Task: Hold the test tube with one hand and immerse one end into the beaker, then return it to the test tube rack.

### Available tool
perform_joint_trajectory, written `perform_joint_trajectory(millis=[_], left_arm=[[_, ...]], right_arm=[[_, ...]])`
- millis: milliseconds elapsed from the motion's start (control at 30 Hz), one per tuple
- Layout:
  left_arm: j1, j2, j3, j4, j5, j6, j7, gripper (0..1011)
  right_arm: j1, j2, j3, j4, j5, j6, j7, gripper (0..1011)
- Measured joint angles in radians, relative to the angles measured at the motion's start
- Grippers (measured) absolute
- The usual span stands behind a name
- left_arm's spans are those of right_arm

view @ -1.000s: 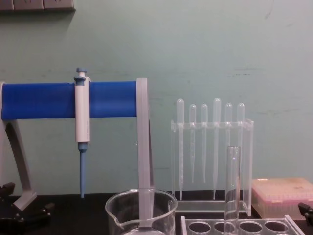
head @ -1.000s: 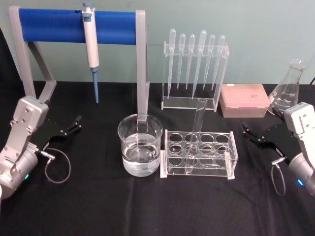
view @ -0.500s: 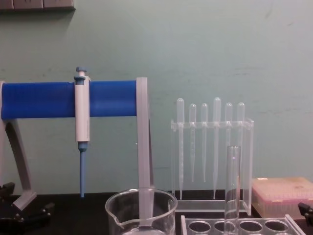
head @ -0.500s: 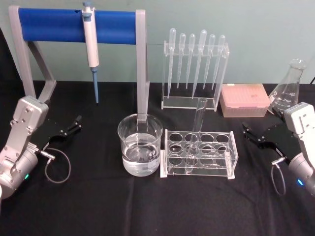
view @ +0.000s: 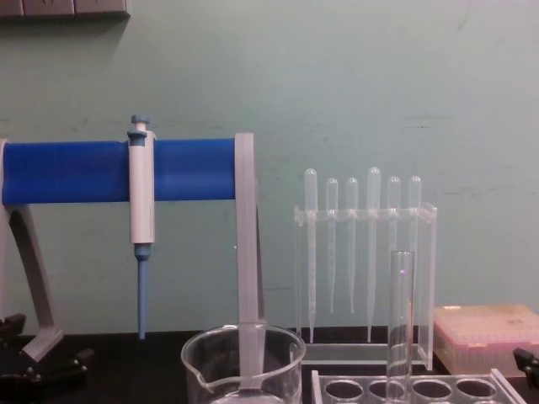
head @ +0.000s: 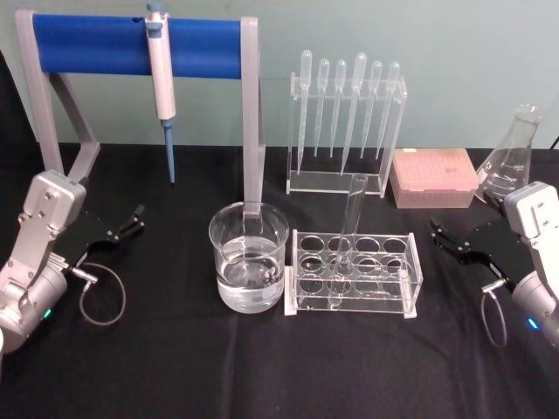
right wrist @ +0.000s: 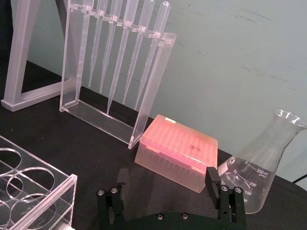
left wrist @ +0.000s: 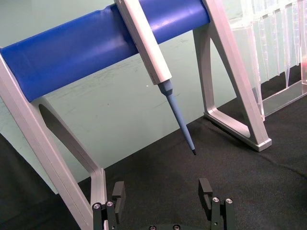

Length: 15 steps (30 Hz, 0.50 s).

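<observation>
The test tube [head: 349, 229] is a long clear glass tube with a straight open rim. It stands in the test tube rack [head: 397, 295], in the second hole from the rack's left end, and leans slightly. It rises well above the rack top. Which row of holes holds it cannot be determined, and any contents cannot be made out through the glass.

The beaker [head: 249, 262] stands just beside the rack's left end. It is wide and squat, and part full of clear liquid.

In the chest view, the lower edge cuts off the base of the test tube [view: 400, 324], most of the rack [view: 438, 391] and the lower part of the beaker [view: 242, 370].

The left gripper [head: 135, 218] sits well to the left of the rack, beyond the beaker. Its fingers are spread and grasp nothing [left wrist: 161, 191]. The right gripper [head: 441, 236] sits near the rack's right end, likewise spread and empty [right wrist: 167, 179].

Count: one test tube, one beaker, one rack with eight holes. Behind the rack are six pipettes [head: 348, 96] in one stand, one pink tip box [head: 434, 177] and one conical flask [head: 511, 161].
</observation>
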Motion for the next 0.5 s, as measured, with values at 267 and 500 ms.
perform_joint_trajectory(millis=[267, 500], left_arm=[[0.000, 0.000, 0.000, 0.000, 0.000, 0.000, 0.000, 1000], [0.000, 0.000, 0.000, 0.000, 0.000, 0.000, 0.000, 1000]], right_arm=[[-0.021, 0.005, 0.035, -0.041, 0.020, -0.017, 0.021, 1003], [-0.065, 0.035, 0.098, -0.142, 0.086, 0.001, 0.066, 1003]])
